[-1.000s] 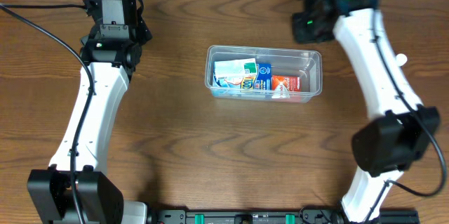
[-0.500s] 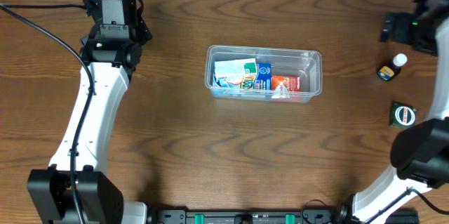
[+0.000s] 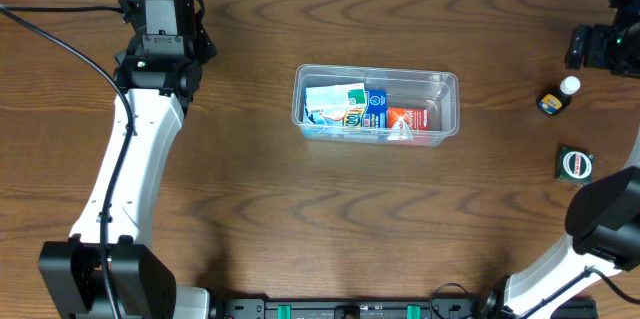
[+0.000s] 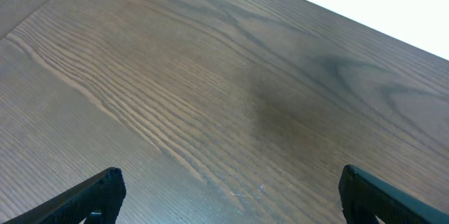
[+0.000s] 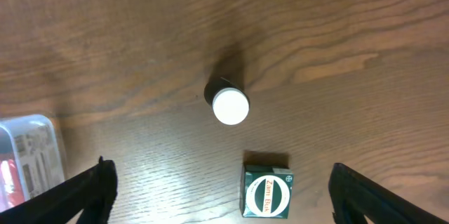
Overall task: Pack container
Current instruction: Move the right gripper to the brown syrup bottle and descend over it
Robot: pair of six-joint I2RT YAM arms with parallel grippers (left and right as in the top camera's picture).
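Note:
The clear plastic container (image 3: 437,92) sits mid-table with several small boxes (image 3: 350,107) packed in its left and middle part; its corner shows at the left edge of the right wrist view (image 5: 27,155). Over the table's far right edge my right gripper (image 5: 224,190) is open and holds nothing. Under it a small bottle with a white cap (image 5: 230,105) stands upright, and a green box (image 5: 266,194) lies flat, both on the table. Far from the container at the back left, my left gripper (image 4: 228,190) is open over bare wood.
In the overhead view the bottle (image 3: 558,98) and the green box (image 3: 574,164) lie right of the container, near the table's right edge. The left arm (image 3: 140,129) stretches along the table's left side.
My right arm has swung from behind the container's right end out to the far right, and its jaws have opened. The left arm and the container have not moved.

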